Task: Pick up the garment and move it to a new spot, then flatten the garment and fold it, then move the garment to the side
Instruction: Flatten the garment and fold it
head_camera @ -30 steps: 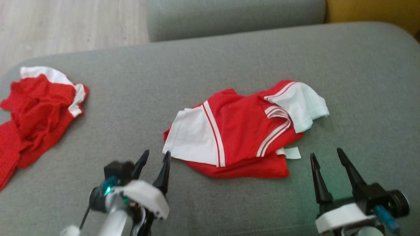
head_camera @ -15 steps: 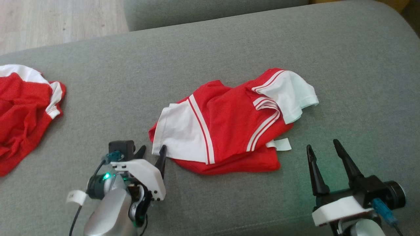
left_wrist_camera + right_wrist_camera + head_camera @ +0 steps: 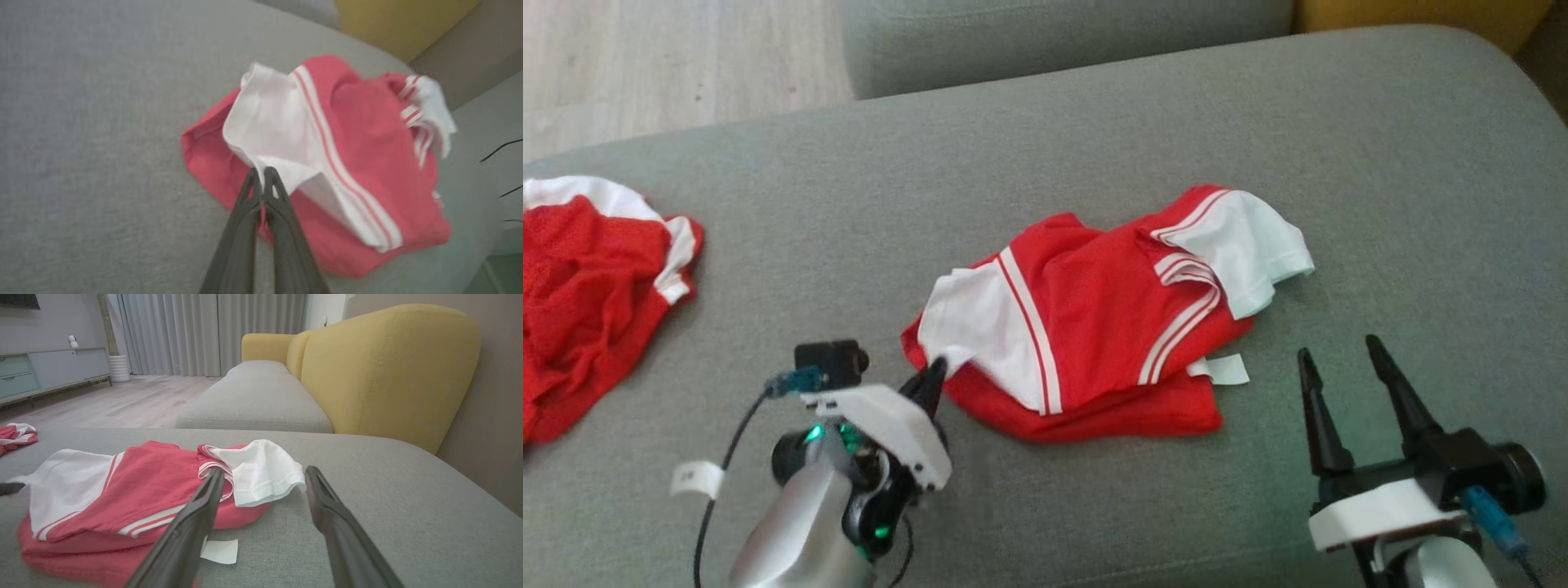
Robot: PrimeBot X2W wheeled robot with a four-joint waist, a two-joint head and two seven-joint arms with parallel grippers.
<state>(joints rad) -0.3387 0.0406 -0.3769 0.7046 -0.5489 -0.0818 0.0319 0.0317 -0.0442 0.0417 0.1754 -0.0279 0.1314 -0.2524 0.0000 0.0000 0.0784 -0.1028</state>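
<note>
— Red mesh and white sleeves, from the head view: garment (image 3: 1094, 335) heaped midway across the grey sofa cushion (image 3: 1094, 139), loosely doubled over, a white label (image 3: 1227, 369) poking out at its near right edge.
— Held anywhere?
— Pinched at the near left corner. Closed tight on the white sleeve's edge, the left gripper (image 3: 935, 369), with a small peak of cloth drawn up at the fingertips.
— And on the other side?
— Spread wide and holding nothing, the right gripper (image 3: 1339, 347), over bare cushion just right of the label, apart from the cloth.
— Anything else up there?
— One more heap, a second red-and-white garment (image 3: 588, 286), bunched at the cushion's far left edge, well apart. Pale wooden floor (image 3: 670, 57) beyond.
— Left wrist view next?
— Blurred a little. Two dark fingers pressed together, white sleeve hem caught between the tips, red body spreading away behind, striped trim running along the sleeve seam.
— Lifted off the cushion?
— Cannot tell beyond that pinched corner; the rest lying on the grey.
— Right wrist view?
— Both fingers far apart, nothing gripped between them. Other white sleeve draped over the red just past the finger on that view's left, label flat on the cushion beside it. On the right a yellow sofa back (image 3: 388, 367) rising, grey curtains (image 3: 204, 330) and a low cabinet (image 3: 41, 371) across the room.
</note>
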